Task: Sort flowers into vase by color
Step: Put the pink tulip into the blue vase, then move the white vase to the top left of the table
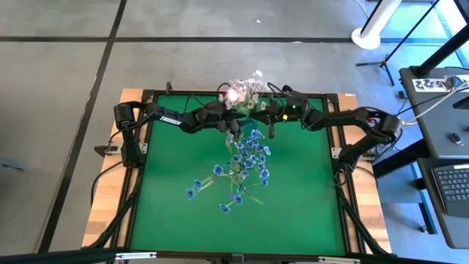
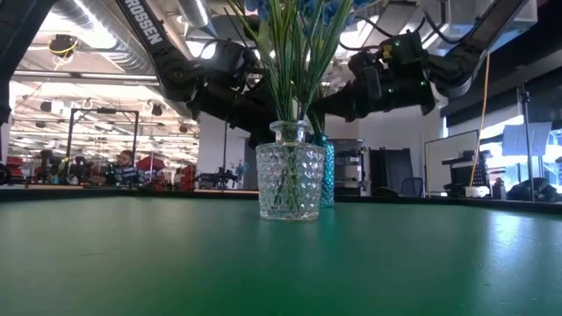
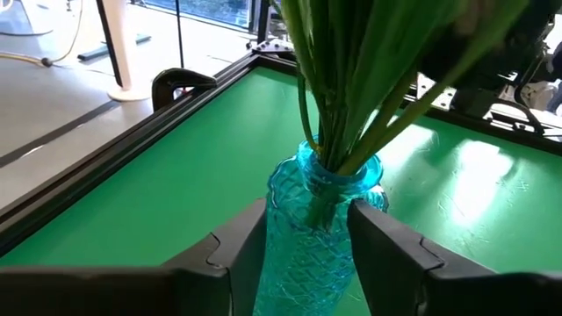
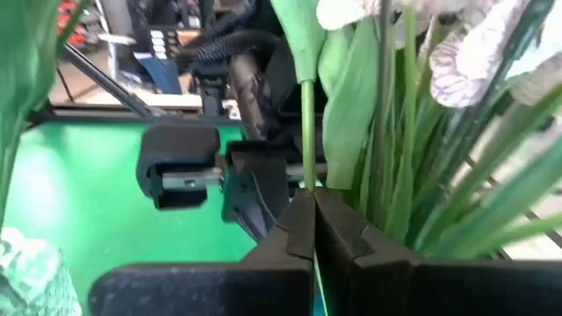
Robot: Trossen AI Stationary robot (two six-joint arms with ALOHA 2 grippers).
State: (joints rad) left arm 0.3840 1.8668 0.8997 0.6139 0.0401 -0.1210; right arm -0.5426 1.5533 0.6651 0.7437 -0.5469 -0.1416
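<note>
A teal glass vase [image 3: 307, 241] stands at the table's far middle and holds white and pink flowers [image 1: 245, 89] on green stems [image 3: 351, 96]. A clear glass vase [image 2: 288, 180] stands nearer the table's middle, with blue flowers [image 1: 245, 165] spreading above it. My left gripper [image 3: 307, 254] is level with the teal vase, one finger on each side of it. My right gripper [image 4: 313, 206] is beside the bouquet above that vase, shut on a thin green stem. The bloom of that stem is out of its wrist view. My left gripper holds the teal vase by its upper body below the neck [image 3: 290, 219], between its two fingers, coming in level from the table's left. The vase stands upright on the table. My right gripper pinches one thin green stem [image 4: 307, 167] between its fingertips. The stem rises upright above the fingers, beside the other stems of the bouquet.
The green mat [image 1: 293, 205] has a black frame [image 3: 105, 149] around it. The blue sprays reach out wide over the table's middle. Both arms meet over the far middle, close to each other. Beyond the table are a desk with a keyboard [image 1: 453, 183] and a stand [image 1: 370, 33].
</note>
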